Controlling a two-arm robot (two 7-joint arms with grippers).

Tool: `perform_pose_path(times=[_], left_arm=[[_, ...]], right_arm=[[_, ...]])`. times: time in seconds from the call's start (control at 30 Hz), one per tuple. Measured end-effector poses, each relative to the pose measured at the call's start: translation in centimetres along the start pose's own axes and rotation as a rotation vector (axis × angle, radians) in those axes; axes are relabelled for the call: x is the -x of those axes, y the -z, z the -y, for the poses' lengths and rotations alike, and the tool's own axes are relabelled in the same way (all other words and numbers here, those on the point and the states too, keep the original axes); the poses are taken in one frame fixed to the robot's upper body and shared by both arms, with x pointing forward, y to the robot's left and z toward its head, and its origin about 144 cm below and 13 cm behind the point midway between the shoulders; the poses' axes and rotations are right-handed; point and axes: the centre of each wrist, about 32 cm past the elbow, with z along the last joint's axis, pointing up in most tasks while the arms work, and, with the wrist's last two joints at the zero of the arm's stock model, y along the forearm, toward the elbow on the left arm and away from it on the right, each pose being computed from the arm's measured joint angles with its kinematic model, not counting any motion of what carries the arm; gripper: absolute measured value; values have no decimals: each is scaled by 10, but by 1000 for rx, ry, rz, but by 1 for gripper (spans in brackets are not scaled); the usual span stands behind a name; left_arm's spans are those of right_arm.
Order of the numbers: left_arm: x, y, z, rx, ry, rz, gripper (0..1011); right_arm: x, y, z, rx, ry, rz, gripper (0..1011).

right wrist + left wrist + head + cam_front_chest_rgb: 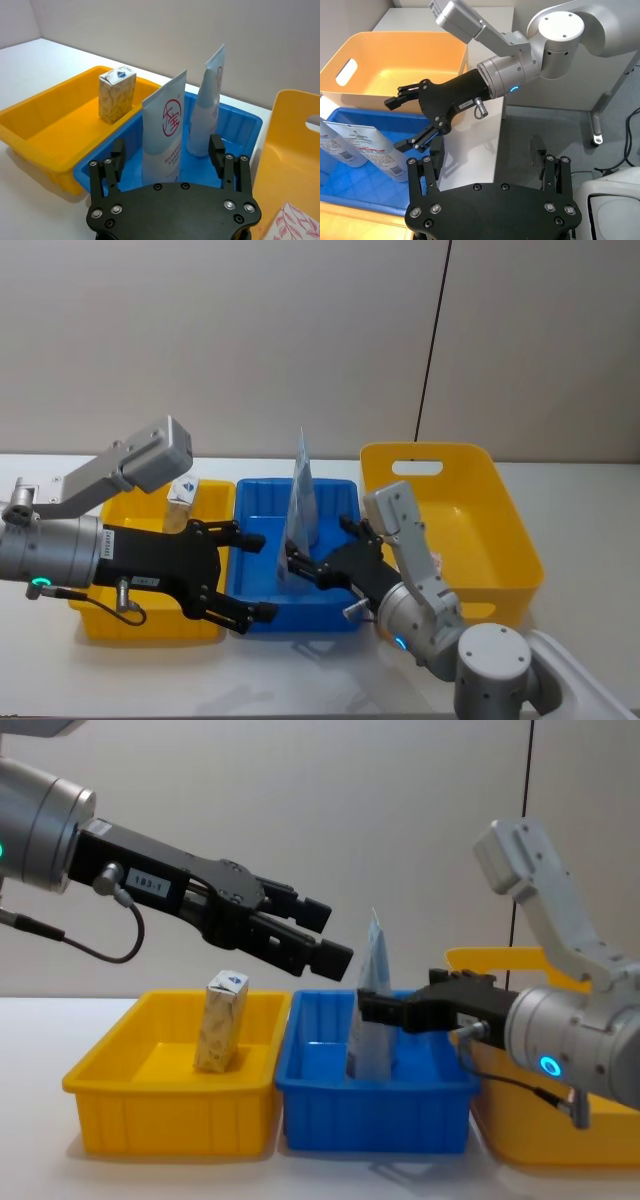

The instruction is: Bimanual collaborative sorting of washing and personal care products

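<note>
Head view: three plastic bins sit in a row on the white tabletop (150, 665). The low yellow tray (150, 615) is at the left, the blue tray (255, 510) in the middle, the tall yellow basket (490, 530) at the right. The left gripper (250, 575) hangs wide open over the blue tray's left edge, holding nothing.

Chest view: a small speckled carton (222, 1022) stands upright in the low yellow tray.

Right wrist view: two pale squeeze tubes (165, 131) stand crimped end up in the blue tray. The right gripper (167, 156) is open around the near one, not squeezing it. A white box with red leaves (295, 225) lies in the basket, cut off.
</note>
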Motion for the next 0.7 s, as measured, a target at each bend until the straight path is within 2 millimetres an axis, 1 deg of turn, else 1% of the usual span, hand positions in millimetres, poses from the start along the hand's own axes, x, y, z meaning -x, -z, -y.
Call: perform_pose_path(times=[0.37, 0.7], left_arm=[[0, 0, 0, 0, 0, 0, 1001], [0, 0, 0, 0, 0, 0, 1001]], right_arm=[[4, -1, -13, -4, -10, 17, 1004], [10, -4, -25, -9, 29, 34, 1004]])
